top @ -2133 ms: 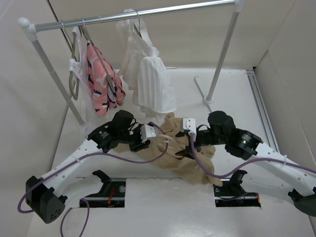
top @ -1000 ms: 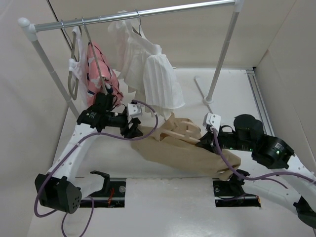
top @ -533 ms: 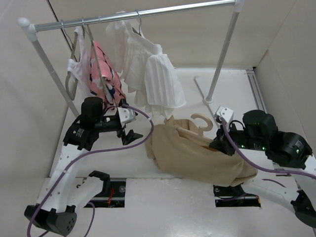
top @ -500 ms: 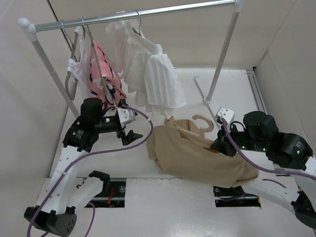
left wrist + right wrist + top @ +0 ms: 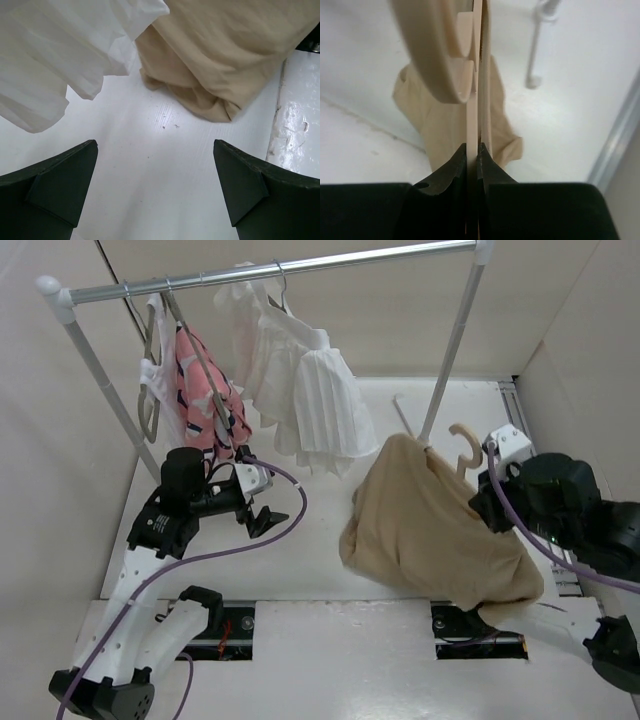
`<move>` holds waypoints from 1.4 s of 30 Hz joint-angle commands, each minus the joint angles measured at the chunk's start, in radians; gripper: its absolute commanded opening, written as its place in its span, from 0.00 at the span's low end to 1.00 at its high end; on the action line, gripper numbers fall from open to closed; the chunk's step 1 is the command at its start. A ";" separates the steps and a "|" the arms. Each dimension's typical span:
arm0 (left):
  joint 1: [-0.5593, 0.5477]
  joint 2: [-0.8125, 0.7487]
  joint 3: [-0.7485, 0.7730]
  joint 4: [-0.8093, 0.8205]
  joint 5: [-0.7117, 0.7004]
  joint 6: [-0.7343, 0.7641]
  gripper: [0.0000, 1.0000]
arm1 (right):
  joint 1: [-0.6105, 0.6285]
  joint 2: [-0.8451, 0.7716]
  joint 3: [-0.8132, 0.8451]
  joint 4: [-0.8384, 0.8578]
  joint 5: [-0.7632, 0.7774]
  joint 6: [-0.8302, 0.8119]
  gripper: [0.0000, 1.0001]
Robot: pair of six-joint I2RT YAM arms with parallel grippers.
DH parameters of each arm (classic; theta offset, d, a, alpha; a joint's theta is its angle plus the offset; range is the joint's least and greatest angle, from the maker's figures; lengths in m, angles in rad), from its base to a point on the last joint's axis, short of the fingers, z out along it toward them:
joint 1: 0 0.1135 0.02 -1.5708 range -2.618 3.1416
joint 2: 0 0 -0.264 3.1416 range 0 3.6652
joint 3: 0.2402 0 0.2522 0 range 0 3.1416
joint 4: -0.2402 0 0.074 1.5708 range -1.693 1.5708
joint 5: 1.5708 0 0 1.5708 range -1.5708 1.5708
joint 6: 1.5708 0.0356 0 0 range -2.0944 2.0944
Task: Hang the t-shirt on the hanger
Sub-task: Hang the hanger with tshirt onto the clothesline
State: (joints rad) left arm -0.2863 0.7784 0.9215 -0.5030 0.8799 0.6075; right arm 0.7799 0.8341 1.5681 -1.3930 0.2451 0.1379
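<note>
Your left arm is sitting bent at the left, the left gripper (image 5: 262, 521) pointing right with its fingers gaping wide. Your right arm is standing raised at the right, the right gripper (image 5: 472, 150) clamping the hanger (image 5: 447, 60).

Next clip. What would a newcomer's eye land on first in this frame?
The tan t-shirt dominates the right of the table, draped from a pale hanger that the right gripper pinches shut. At back left, a rack carries a white top and a pink garment. The left gripper hangs open near them, holding nothing.
</note>
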 commanded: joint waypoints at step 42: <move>-0.001 -0.226 -0.147 0.104 -0.150 -0.204 1.00 | -0.357 0.925 0.817 0.887 -0.018 -0.357 0.00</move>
State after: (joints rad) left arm -0.2863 0.5713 0.7773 -0.4381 0.7368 0.4236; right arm 0.4377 1.7916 2.3726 -0.6399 0.2501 -0.2626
